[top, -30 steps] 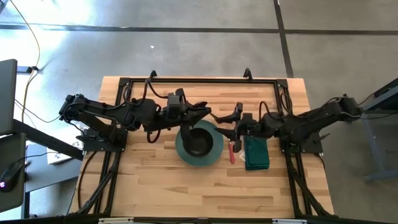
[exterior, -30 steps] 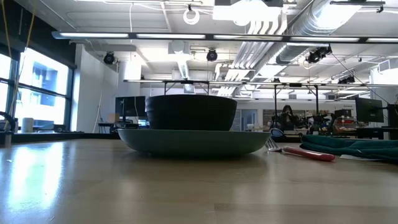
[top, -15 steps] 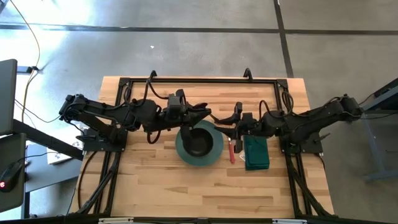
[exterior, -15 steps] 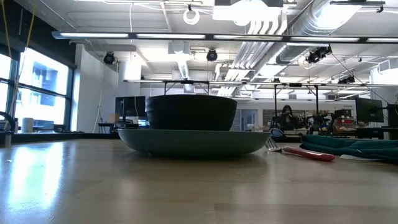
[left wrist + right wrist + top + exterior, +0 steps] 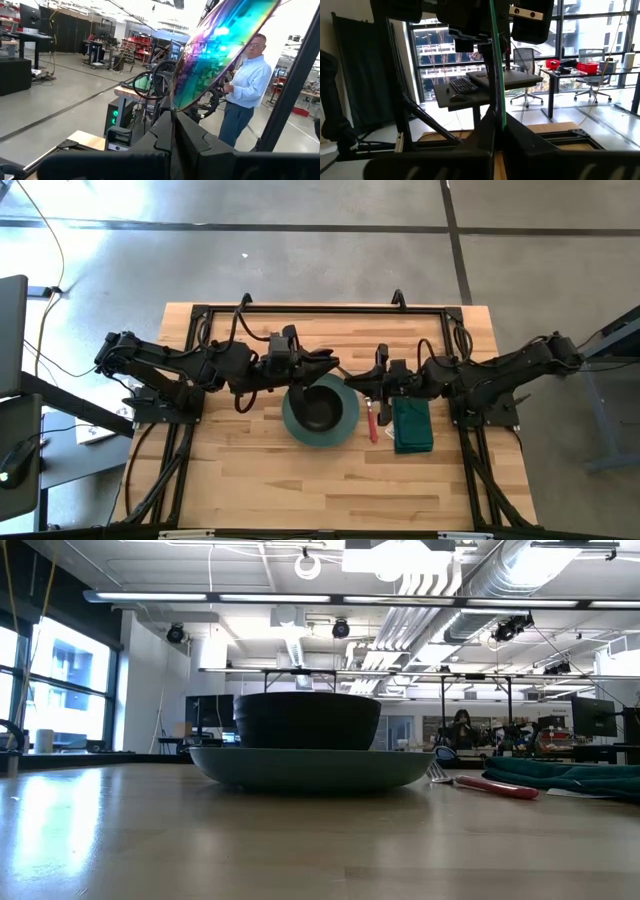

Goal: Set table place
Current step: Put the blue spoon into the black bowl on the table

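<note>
A black bowl [image 5: 320, 408] sits in a teal plate [image 5: 293, 423] at mid-table; both show in the low view, the bowl [image 5: 308, 720] on the plate [image 5: 310, 768]. My left gripper [image 5: 333, 366] and my right gripper [image 5: 354, 381] meet above the plate's far rim, each shut on one thin iridescent utensil. The utensil shows flat and rainbow-coloured in the left wrist view [image 5: 220, 45] and edge-on, as a thin green line, in the right wrist view [image 5: 496, 55]. My left gripper pinches one end of the iridescent utensil [image 5: 176, 112] between its two shut fingers, coming level from the table's left. The utensil is clear of the table. My right gripper pinches the utensil's other end [image 5: 501, 112] between its two shut fingers, coming level from the table's right.
A red-handled fork [image 5: 373, 423] lies right of the plate, beside a folded green napkin [image 5: 411, 426]; both show in the low view, the fork [image 5: 490, 785] and the napkin [image 5: 570, 778]. A black rail frame [image 5: 320, 309] runs round the table. A person stands beyond the table.
My right gripper has shut. The plate, bowl, fork and napkin have stayed where they were.
</note>
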Robot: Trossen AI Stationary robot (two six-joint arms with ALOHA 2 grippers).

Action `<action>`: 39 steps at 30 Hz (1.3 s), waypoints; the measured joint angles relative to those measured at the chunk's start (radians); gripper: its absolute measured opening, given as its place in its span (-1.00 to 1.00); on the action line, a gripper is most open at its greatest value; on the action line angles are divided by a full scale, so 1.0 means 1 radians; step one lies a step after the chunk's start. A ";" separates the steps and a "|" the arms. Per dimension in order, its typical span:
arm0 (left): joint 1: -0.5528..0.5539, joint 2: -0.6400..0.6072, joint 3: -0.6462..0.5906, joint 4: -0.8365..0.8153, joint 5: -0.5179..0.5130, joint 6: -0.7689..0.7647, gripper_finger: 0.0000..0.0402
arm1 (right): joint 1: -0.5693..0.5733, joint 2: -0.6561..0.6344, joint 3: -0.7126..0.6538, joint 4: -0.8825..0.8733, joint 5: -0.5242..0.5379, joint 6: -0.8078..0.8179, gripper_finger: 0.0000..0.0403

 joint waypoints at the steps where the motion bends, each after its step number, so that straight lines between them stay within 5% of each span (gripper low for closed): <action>1: 0.000 0.000 0.000 0.000 0.000 0.000 -1.00 | -0.002 0.000 0.000 -0.001 -0.004 0.006 -1.00; 13: 0.003 0.001 0.000 -0.014 0.093 0.011 -0.86 | -0.028 -0.057 0.000 -0.122 -0.005 0.045 -1.00; 25: 0.002 0.001 0.000 -0.074 0.122 -0.020 0.02 | -0.063 -0.157 0.000 -0.270 0.012 0.057 -1.00; 30: -0.001 0.000 0.000 -0.216 0.232 -0.102 0.38 | -0.105 -0.198 0.000 -0.334 0.030 0.062 -1.00; 39: 0.001 0.000 0.000 -0.540 0.300 -0.331 0.55 | -0.191 -0.270 0.025 -0.754 -0.057 0.241 -1.00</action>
